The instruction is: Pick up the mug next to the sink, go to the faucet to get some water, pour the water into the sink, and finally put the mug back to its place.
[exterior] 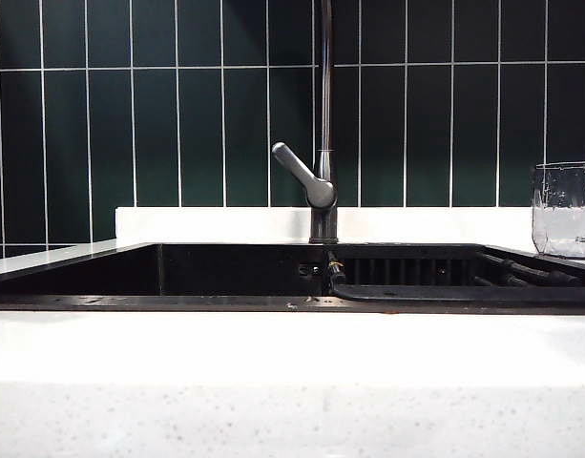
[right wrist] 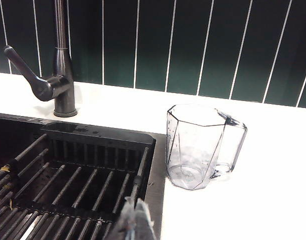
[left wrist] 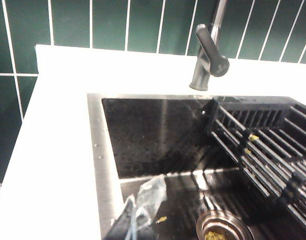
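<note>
The step in hand, by the look of things, is the first reach for the mug, which stands untouched on the counter. To do it well, the right arm should open its jaws before it closes in, approach the mug from the sink side or by its handle, and settle the fingers on flat facets, not on an edge, since smooth glass will likely slip under a skewed grip. The lift should stay upright and clear the sink's rim on the way to the faucet.

The sink is a wide black recessed basin set in a white speckled counter, with a ribbed dark rack filling its right portion and a metal drain in the floor of its left portion.

The faucet rises as a slim dark pipe from a short base at the back rim, its grey lever angled sideways.

The mug is clear glass with faceted, angular walls and a side handle; it appears empty and stands upright on the counter just beside the sink's right edge.

The right gripper shows only its tip, jaws closed on nothing, near the rack and short of the mug.

The left gripper is likewise closed and empty, poised over the sink's left portion.
</note>
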Robot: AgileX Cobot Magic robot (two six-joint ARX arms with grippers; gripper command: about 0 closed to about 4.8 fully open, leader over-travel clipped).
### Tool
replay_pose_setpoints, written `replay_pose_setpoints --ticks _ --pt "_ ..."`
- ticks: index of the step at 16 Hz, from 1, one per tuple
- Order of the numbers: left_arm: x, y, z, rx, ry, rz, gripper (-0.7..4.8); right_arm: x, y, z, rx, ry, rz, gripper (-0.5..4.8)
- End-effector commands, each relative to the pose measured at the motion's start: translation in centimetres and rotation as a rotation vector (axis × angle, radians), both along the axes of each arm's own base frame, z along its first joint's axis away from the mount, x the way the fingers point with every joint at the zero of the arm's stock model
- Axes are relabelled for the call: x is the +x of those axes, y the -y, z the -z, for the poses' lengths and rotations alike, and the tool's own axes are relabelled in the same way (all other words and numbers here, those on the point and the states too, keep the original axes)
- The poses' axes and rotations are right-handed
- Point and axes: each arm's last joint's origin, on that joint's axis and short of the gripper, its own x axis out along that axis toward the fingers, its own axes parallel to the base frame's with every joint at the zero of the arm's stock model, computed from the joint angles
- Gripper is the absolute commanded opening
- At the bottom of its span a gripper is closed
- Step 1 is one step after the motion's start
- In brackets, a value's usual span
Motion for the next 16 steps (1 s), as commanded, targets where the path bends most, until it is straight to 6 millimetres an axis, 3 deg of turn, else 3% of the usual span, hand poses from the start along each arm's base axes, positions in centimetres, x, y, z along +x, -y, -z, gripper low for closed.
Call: replay_pose_setpoints --ticks 1,11,16 --pt "0.0 0.0 -0.2 -0.005 0.007 0.003 -0.05 0.0 0.0 0.1 0.000 0.003 0.002 -0.05" --pt "0.1 -0.3 -0.1 -0.005 0.006 -0.026 -0.05 0.2 0.4 0.2 -0.008 -0.002 0.024 -0.05" --pt "0.4 -2.1 -0.1 -0.004 0.007 -0.224 -0.05 0.7 3.7 0.2 -0.012 -0.002 0.342 -0.05"
